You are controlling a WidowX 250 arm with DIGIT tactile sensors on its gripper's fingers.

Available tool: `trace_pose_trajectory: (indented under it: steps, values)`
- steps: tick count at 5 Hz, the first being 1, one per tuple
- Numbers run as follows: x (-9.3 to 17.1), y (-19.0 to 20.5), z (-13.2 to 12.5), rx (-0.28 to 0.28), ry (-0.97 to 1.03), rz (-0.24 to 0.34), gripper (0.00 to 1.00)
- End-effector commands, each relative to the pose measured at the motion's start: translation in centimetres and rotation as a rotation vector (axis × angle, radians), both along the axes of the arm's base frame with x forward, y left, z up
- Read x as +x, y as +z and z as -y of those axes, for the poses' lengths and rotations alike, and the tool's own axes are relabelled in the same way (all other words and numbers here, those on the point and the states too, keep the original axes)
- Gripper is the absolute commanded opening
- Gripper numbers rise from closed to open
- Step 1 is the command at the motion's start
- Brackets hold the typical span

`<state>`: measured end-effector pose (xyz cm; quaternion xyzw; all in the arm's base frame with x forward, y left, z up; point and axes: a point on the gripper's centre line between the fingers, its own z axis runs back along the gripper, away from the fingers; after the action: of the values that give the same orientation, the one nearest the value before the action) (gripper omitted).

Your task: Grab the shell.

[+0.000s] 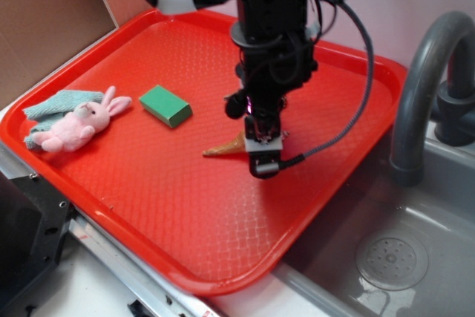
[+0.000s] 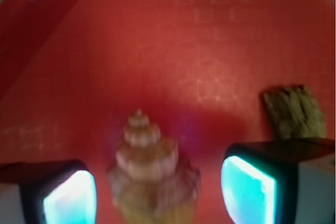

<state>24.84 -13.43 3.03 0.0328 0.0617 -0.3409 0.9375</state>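
Step in hand: closing on the shell (image 2: 152,174); judged as the final descent before the pinch, grasp not yet made.

Shell position: on the red tray (image 1: 185,213), lying flat. Exterior view shows only its thin tan point sticking out to the left from under the gripper (image 1: 264,150). Green block (image 1: 165,105) sits up and to the left of the shell, well apart; pink plush bunny (image 1: 80,125) farther left again, lying on a teal cloth (image 1: 56,105).

Wrist view: ribbed whorls of the shell sit between the two fingertips (image 2: 70,195), slightly left of centre. Picture is blurred. A grey-brown bark-like piece (image 2: 292,111) lies right of the shell and farther from the camera, near the right fingertip; not the target.

End effector: jaws spread apart, one pad on either side of the shell, nothing held. Whether either pad touches the shell, cannot tell.

Doing it well: pinch across the wide whorled body, not the taper, which would likely slip out. Shift a touch toward the left pad to centre it, and keep the right pad clear of the bark piece. Go low enough to catch the body's widest part.

Arm pose: black arm comes in from the top of the exterior view, wrist pointing near straight down over the shell, cable looping off right toward the grey faucet (image 1: 423,87).
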Motion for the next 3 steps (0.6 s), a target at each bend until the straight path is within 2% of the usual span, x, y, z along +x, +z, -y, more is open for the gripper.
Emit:
trace_pose_trajectory:
  steps: [1,3]
  values:
    - [0.2,0.36,1.15,0.003,0.001,-0.016,0.0]
    - [0.39,0.43,1.0,-0.009,-0.008,-0.032,0.0]
